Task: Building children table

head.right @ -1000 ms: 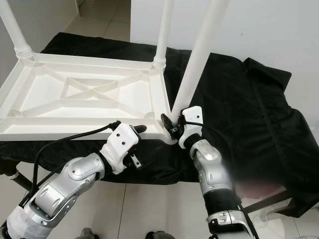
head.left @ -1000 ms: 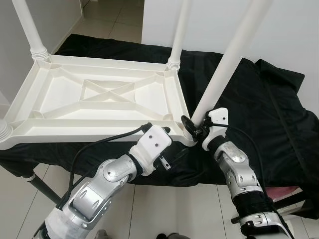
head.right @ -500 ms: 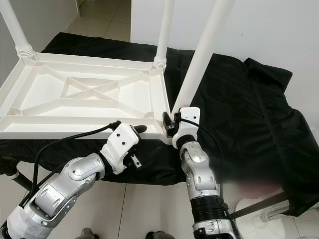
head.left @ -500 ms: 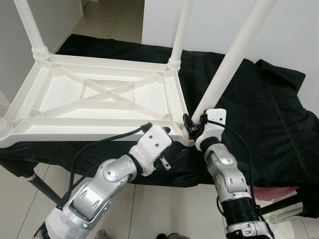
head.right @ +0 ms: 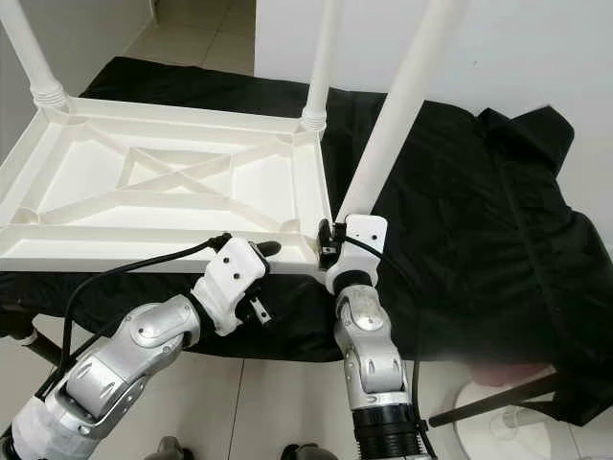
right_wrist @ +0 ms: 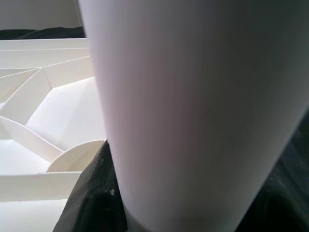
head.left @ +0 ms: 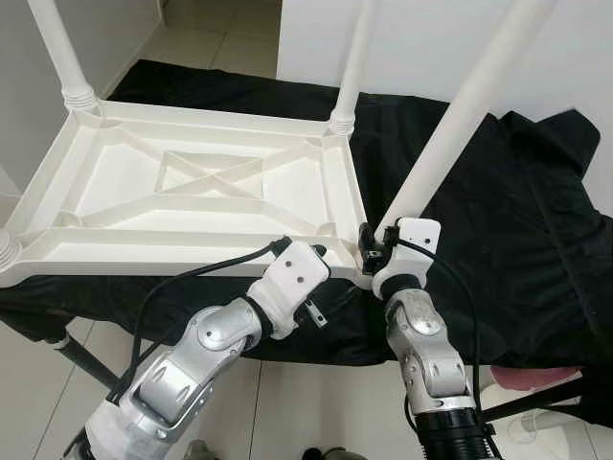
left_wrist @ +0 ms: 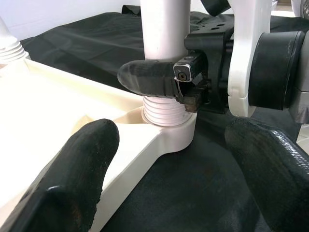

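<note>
upside-down white kids table top [head.left: 192,192] on black cloth [head.left: 517,220], right gripper [left_wrist: 166,82] clamped round the near-corner table leg [head.left: 460,115] just above its socket, left gripper [left_wrist: 169,169] spread apart, empty, beside that corner

big black cloth [head.left: 517,211] draped over the work table, bunched up at its far right corner, pale tiled floor [head.left: 220,38] behind and below it, white wall [head.left: 594,57] just behind it, something pink [head.left: 522,376] peeking under its front edge

Table legs [head.left: 460,115] cut off up top.
</note>
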Motion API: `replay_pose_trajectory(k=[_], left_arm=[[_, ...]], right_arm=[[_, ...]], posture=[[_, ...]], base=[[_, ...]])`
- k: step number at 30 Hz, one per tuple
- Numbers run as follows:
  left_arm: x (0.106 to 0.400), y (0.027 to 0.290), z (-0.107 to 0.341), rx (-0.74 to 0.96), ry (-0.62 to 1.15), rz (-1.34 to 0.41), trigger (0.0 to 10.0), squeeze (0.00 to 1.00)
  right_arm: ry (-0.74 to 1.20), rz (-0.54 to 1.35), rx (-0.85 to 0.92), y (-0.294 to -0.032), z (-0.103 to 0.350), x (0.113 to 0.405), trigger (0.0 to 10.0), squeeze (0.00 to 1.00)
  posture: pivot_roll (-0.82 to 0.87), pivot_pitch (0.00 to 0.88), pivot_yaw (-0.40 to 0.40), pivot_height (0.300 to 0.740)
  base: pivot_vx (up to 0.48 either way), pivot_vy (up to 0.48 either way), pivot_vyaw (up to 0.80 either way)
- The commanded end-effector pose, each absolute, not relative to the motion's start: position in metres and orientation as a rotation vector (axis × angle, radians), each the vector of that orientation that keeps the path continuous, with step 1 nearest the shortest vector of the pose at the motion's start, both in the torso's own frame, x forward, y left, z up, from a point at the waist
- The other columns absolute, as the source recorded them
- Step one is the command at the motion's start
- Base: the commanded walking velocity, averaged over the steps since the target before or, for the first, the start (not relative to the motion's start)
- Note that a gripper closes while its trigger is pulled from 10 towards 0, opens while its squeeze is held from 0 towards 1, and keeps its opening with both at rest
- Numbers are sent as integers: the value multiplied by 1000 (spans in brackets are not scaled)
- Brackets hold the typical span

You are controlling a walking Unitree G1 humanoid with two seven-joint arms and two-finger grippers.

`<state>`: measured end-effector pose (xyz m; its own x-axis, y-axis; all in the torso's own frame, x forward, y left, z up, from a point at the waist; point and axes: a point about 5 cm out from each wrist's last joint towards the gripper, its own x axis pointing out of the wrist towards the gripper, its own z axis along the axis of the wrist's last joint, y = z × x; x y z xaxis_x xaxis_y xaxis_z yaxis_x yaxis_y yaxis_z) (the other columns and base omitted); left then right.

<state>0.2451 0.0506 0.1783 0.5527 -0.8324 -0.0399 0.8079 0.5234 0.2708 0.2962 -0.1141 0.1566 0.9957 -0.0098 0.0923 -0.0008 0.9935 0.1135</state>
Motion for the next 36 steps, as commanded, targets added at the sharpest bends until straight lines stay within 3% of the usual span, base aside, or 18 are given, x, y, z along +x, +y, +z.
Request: replay_pose_trajectory(k=[1,3,4,5,6,14,15,25,36], left_arm=[[242,49,175,278,-82,-1063,10000,0],[242,49,175,279,-82,-1062,10000,0],[242,49,175,278,-82,-1063,10000,0],[242,49,175,278,-83,-1063,10000,0],[242,49,175,278,-82,-1064,10000,0],[241,49,174,278,-77,-1066,10000,0],[241,49,174,279,-77,-1067,10000,0],[239,48,174,277,-76,-1070,10000,0],[241,46,176,283,-85,-1085,10000,0]], right_arm=[[-48,-42,162,-113,144,284,10000,0],[-50,-38,163,-115,144,284,10000,0],[-55,-30,165,-116,144,284,10000,235],[-58,-25,167,-116,145,284,10000,235],[-78,4,175,-116,147,286,10000,1000],[-108,130,119,-120,153,291,10000,1000],[-110,150,100,-124,153,292,10000,0],[-142,373,-35,-142,156,312,10000,0],[-131,650,-124,-127,149,330,10000,0]], posture=[[53,124,-105,740],[47,127,-101,740],[47,127,-101,740],[47,127,-101,740],[46,128,-100,740],[47,130,-97,740],[49,130,-97,740],[57,122,-98,740],[66,102,-92,740]], base=[[0,0,0],[0,0,0],[0,0,0],[0,0,0],[0,0,0],[0,0,0],[0,0,0],[0,0,0],[0,0,0]])
